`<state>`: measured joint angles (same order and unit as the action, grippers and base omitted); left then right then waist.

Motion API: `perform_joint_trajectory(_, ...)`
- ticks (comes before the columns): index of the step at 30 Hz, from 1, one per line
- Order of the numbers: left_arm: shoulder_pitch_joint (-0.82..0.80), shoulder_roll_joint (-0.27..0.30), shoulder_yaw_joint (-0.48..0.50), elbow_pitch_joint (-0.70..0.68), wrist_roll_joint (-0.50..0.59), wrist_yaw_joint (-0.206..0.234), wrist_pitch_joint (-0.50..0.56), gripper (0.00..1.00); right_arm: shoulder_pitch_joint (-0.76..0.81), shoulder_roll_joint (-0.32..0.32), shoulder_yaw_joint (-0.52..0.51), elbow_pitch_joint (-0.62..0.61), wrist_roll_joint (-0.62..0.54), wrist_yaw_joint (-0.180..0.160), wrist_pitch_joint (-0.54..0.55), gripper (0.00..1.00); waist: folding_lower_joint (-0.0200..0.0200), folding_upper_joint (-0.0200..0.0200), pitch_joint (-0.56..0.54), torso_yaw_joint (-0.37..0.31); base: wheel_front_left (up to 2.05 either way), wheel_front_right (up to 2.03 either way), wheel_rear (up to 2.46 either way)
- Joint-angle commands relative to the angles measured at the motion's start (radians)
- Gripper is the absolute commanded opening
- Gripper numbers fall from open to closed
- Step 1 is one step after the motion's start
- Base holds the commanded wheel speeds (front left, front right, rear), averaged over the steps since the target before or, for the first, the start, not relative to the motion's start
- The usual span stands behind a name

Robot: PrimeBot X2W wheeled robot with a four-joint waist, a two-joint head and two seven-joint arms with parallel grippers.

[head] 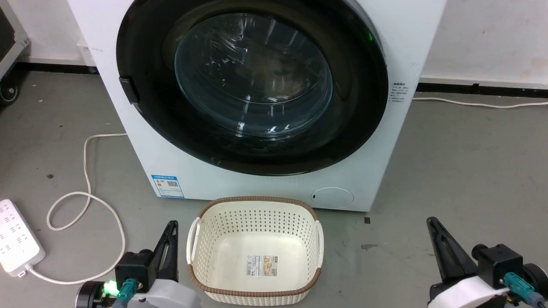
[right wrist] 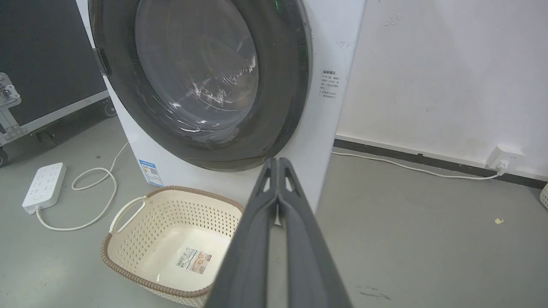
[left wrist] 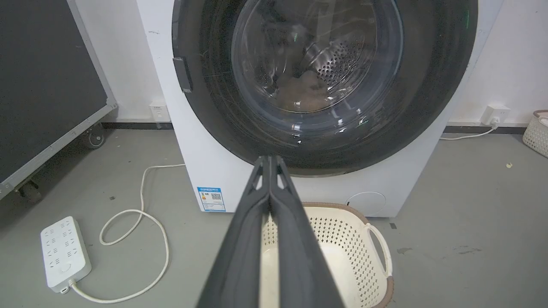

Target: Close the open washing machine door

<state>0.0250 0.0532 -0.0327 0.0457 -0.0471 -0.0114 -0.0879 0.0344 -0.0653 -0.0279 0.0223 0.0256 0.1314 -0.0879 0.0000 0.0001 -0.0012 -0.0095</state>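
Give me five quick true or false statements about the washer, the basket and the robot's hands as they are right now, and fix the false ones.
1. The washing machine door sits shut against the front of the washing machine. True.
2. The cream perforated basket holds laundry. False: there is no laundry in it, just a label on its bottom.
3. The left hand and the right hand are both shut. True.
4. The white power strip lies on the floor at the robot's right. False: it lies at the robot's left.
5. The left hand touches the door. False: it is low beside the basket, apart from the door.
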Motion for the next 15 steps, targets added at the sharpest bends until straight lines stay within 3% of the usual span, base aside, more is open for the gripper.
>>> perform_joint_trajectory(1,-0.011,-0.001,0.004,-0.007,0.007,0.004,0.007,0.0,-0.017,0.005,0.002,-0.007,-0.009,-0.001,0.006,0.0,0.0,-0.0001,0.0,0.0,0.0,0.0,0.0)
perform_joint_trajectory(15,-0.018,-0.002,0.017,-0.024,0.025,0.008,0.043,0.0,-0.025,0.01,0.014,-0.014,-0.016,-0.001,0.043,0.0,0.0,-0.0001,0.001,0.004,0.0,0.0,0.0)
